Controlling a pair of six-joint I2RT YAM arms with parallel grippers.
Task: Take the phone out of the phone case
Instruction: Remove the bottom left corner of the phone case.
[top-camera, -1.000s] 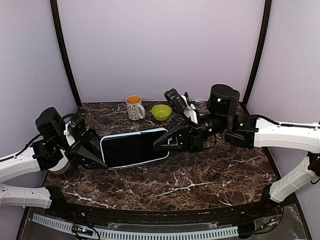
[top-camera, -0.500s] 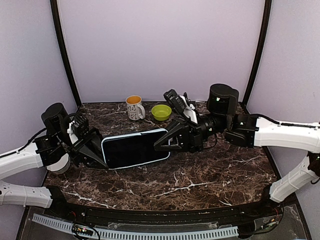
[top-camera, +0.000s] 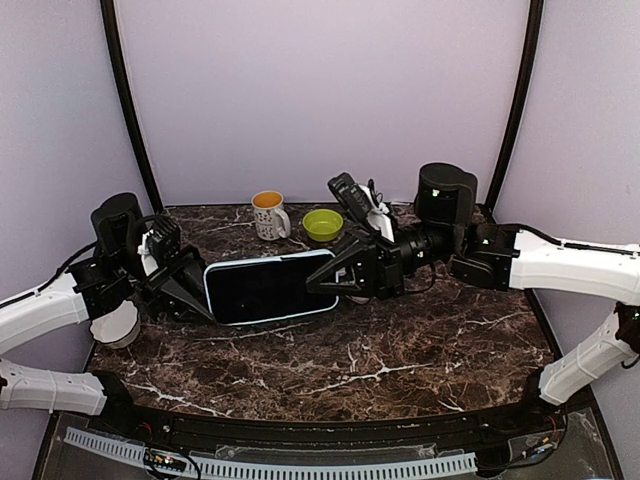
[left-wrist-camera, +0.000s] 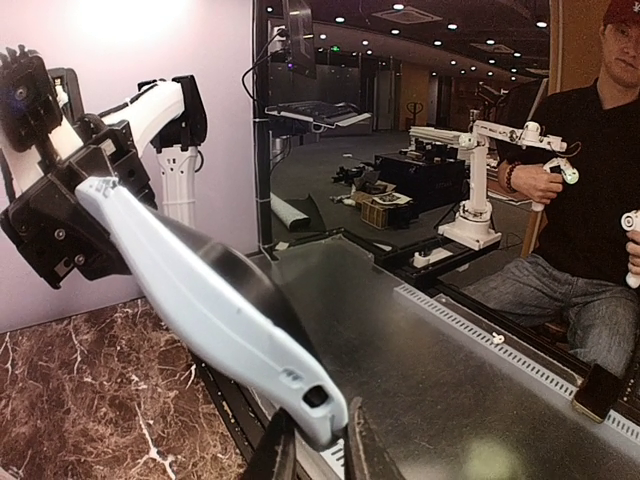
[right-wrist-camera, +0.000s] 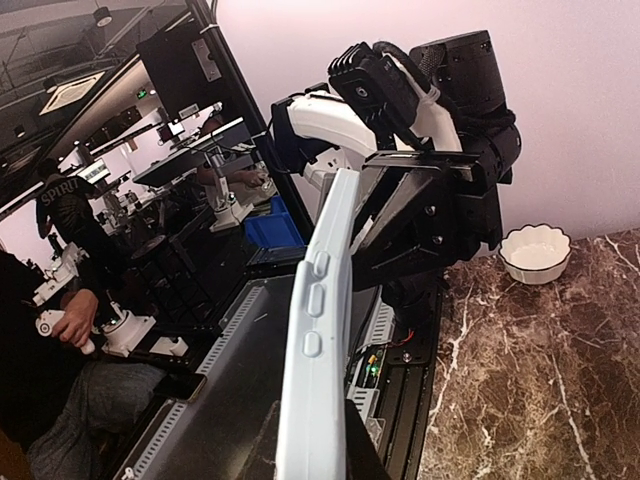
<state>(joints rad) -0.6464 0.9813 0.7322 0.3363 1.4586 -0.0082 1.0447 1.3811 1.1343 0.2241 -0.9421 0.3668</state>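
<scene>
The phone (top-camera: 268, 288), its dark screen facing up, sits in a pale blue phone case (top-camera: 272, 319) and hangs level above the table between both arms. My left gripper (top-camera: 200, 296) is shut on the case's left end. In the left wrist view its fingers (left-wrist-camera: 275, 455) pinch the case's corner (left-wrist-camera: 310, 405). My right gripper (top-camera: 335, 276) is shut on the right end. In the right wrist view the case's edge (right-wrist-camera: 320, 330) with its side buttons runs up from between my right gripper (right-wrist-camera: 310, 455).
A white mug (top-camera: 267, 214) and a green bowl (top-camera: 322, 223) stand at the back of the dark marble table (top-camera: 400, 360). A white round object (top-camera: 112, 325) lies under the left arm. A white bowl (right-wrist-camera: 533, 252) shows past the left arm.
The phone in its case has shifted back a little. The left arm has moved slightly back with it, and its jaws have closed slightly.
</scene>
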